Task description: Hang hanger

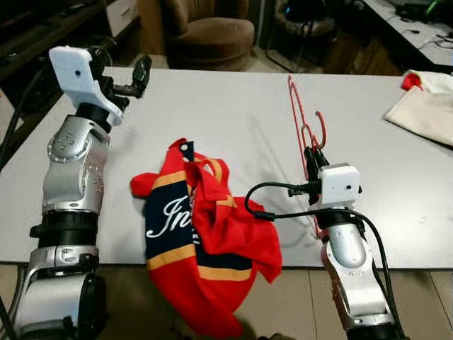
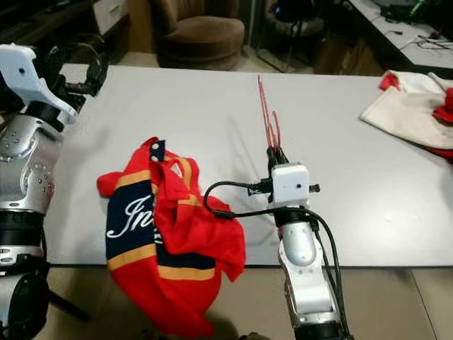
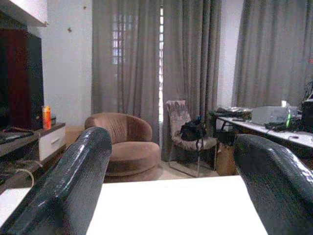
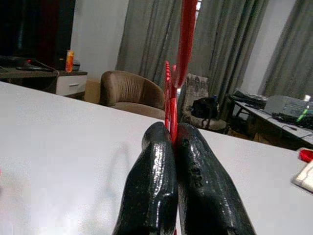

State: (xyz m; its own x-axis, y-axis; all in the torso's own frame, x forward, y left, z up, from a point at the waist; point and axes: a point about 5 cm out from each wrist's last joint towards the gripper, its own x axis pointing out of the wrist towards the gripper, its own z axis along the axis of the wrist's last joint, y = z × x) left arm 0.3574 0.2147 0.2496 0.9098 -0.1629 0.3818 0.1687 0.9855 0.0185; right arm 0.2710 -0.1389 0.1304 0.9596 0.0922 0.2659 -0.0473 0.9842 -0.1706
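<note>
Left eye view: red hanger (image 1: 303,120) held upright over white table (image 1: 233,106), hook end (image 1: 320,129) curling near the grip, long thin frame reaching away toward far table edge. Right gripper (image 1: 312,157) below it, jaws pressed together on the frame. Confirmed in right wrist view: both black fingers (image 4: 156,196) closed tight, red bar (image 4: 172,107) rising straight out of the seam between them.

Left gripper (image 1: 138,76) raised over far-left part of table, jaws spread wide, nothing between. Left wrist view looks out between the open fingers (image 3: 73,186) across bare tabletop to a brown armchair (image 3: 122,142) and grey curtains.

Red and navy jersey (image 1: 198,227) crumpled at front table edge, part draped over it, apart from hanger. White and red cloth (image 1: 425,106) at far right.

Handling, judged: hanger likely light, thin plastic or coated wire, stiff along its length but prone to flex and swing about a single pinch point. Smooth surface, so possible twist or slip in the jaws. Present hold sits low near the hook junction; sensible spot, short lever to the hook. No rail or rod for hanging identified here.
</note>
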